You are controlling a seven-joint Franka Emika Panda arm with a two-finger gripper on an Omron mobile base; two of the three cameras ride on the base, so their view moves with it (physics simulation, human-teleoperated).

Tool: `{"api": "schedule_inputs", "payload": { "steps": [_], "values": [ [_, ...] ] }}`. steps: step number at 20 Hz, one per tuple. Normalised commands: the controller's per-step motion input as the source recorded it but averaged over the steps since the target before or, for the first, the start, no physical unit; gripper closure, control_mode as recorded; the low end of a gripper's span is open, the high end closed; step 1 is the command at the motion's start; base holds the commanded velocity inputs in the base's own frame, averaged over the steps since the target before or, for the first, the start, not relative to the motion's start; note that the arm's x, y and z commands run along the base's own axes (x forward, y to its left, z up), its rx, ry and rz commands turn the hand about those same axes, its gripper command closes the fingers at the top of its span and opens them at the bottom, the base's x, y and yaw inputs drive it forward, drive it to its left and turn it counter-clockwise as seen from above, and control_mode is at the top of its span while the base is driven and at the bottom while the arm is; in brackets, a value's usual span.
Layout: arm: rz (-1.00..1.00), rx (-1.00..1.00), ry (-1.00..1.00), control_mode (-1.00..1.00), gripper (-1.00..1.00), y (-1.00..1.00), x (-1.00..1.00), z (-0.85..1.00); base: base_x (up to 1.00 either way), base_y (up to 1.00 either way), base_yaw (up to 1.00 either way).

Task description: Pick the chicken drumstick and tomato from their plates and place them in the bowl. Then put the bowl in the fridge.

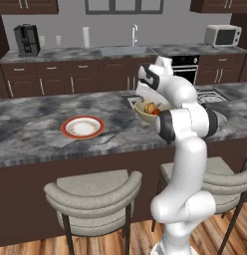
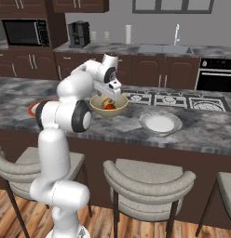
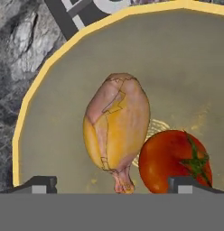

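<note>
The tan bowl (image 1: pixel 140 112) (image 2: pixel 99 109) (image 3: pixel 64 103) stands on the dark marble island counter. Inside it lie the golden-brown chicken drumstick (image 3: pixel 116 128) (image 1: pixel 151 106) and, touching it, the red tomato (image 3: pixel 170 160) (image 2: pixel 109 106). My gripper (image 3: pixel 113 182) (image 2: pixel 111 94) hangs just above the bowl, open, its fingertips (image 3: pixel 39 184) wide apart and holding nothing. The red-rimmed plate (image 1: pixel 82 127) is bare on the counter's left. The white-grey plate (image 2: pixel 160 122) is bare to the right of the bowl. The fridge is out of view.
A cooktop (image 2: pixel 175 100) is set into the counter behind the bowl. Grey bar stools (image 1: pixel 93 194) (image 2: pixel 147 183) stand along the counter's near side. The back wall has a sink (image 1: pixel 126 50), a microwave (image 1: pixel 222 36), a coffee machine (image 1: pixel 27 41) and an oven (image 2: pixel 217 76).
</note>
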Motion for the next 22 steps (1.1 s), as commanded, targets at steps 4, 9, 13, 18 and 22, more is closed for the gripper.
{"api": "schedule_inputs", "payload": {
  "steps": [4,9,13,18,22],
  "values": [
    [0.08,0.00,0.00,-1.00,-1.00,0.02,-0.44,0.40,0.00,0.00,0.00],
    [0.17,-0.04,0.00,-1.00,-1.00,0.19,-0.60,0.07,0.00,0.00,0.00],
    [0.22,-0.17,0.00,-1.00,-1.00,0.29,-0.44,-0.07,0.00,0.00,0.00],
    [0.39,-0.18,-0.03,-1.00,-1.00,0.11,-0.36,-0.02,0.00,0.00,0.00],
    [0.55,-0.13,-0.07,-1.00,-1.00,0.04,-0.19,-0.03,0.00,0.00,0.00]
  ]
}}
